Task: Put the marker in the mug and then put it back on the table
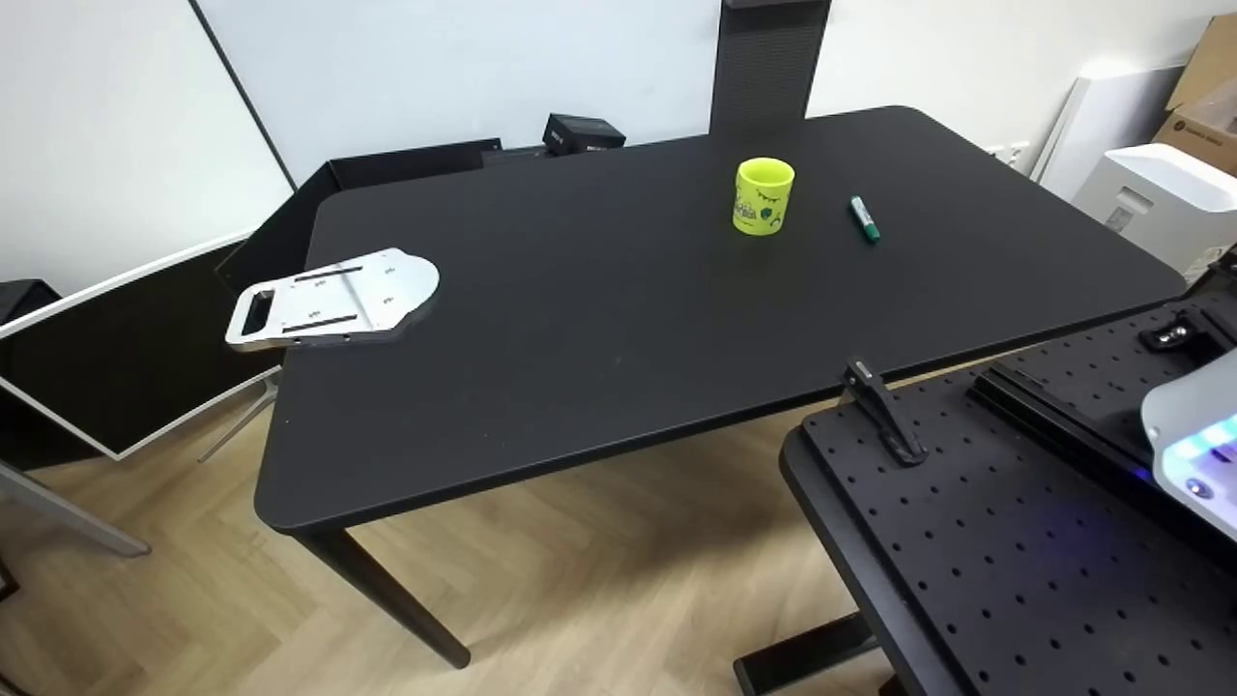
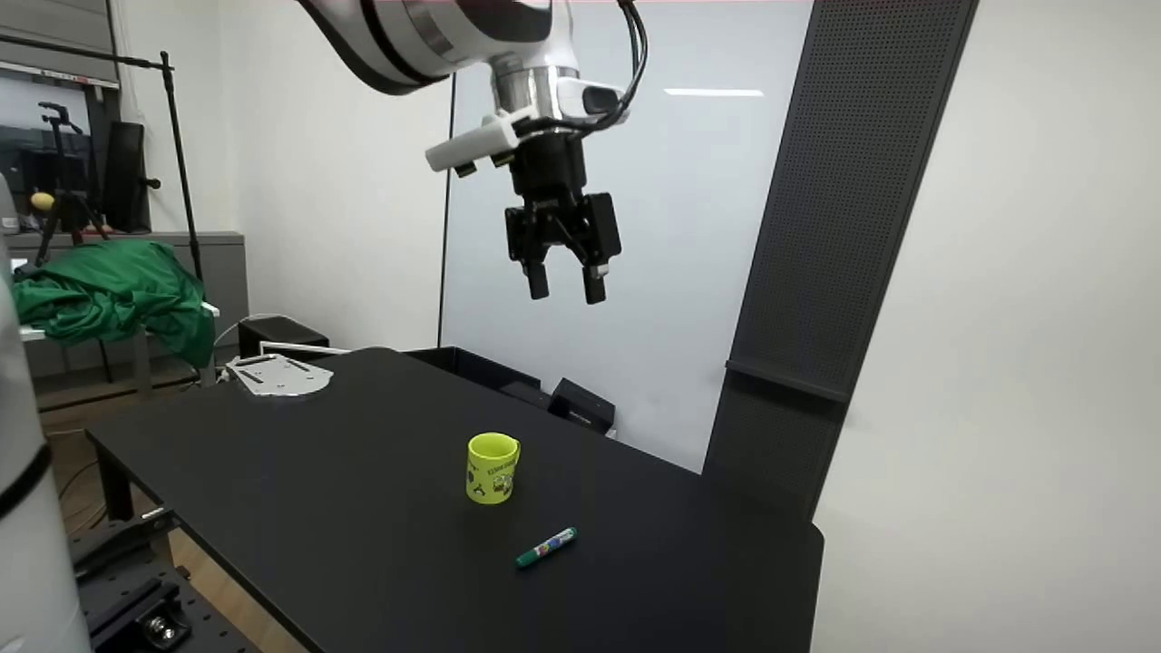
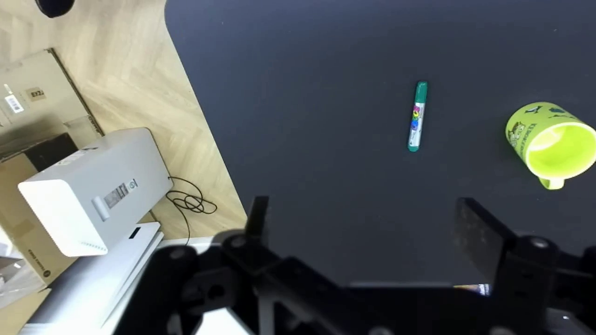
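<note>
Near the upright yellow-green mug (image 2: 492, 479), a green-capped marker (image 2: 546, 548) lies on the black table (image 2: 363, 535); from here it looks light, stiff and apt to roll, best pinched across mid-barrel. The mug seems the likeliest thing to knock. Higher than the mug, the Robotiq gripper (image 2: 567, 289) hangs, fingers spread, holding nothing. Well beyond the mug, a slotted metal plate (image 2: 283, 375) overhangs the table's edge.

Yellow-green mug (image 2: 491, 471), seemingly cartoon-printed.
</note>
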